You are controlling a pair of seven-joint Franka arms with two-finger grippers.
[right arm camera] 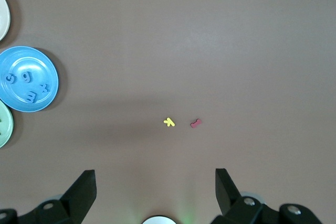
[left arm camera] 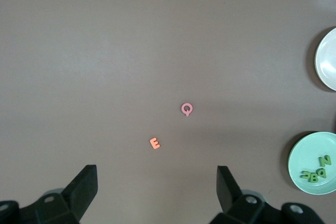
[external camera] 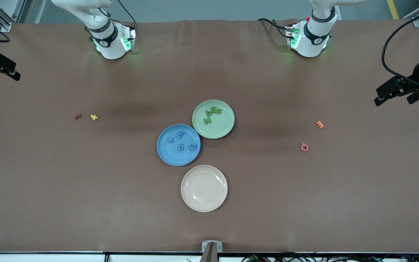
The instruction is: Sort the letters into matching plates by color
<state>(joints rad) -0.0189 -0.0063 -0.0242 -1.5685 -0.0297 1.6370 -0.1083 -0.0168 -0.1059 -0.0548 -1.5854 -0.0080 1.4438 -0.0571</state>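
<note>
Nearest, cream plate [external camera: 204, 188] (bare); blue plate [external camera: 178, 145] holds four blue letters [external camera: 181, 141], green plate [external camera: 213, 119] four green letters [external camera: 212, 114]; left hand [left arm camera: 157, 192] and right hand [right arm camera: 155, 192] gape.

Both arms wait, raised high at their own table ends. Left gripper [left arm camera: 157, 192] fingers spread wide; right gripper [right arm camera: 156, 195] likewise, holding nothing.

blue letters [external camera: 181, 141] in blue plate [external camera: 166, 153] | green letters [external camera: 212, 114] in green plate [external camera: 224, 129]
</note>
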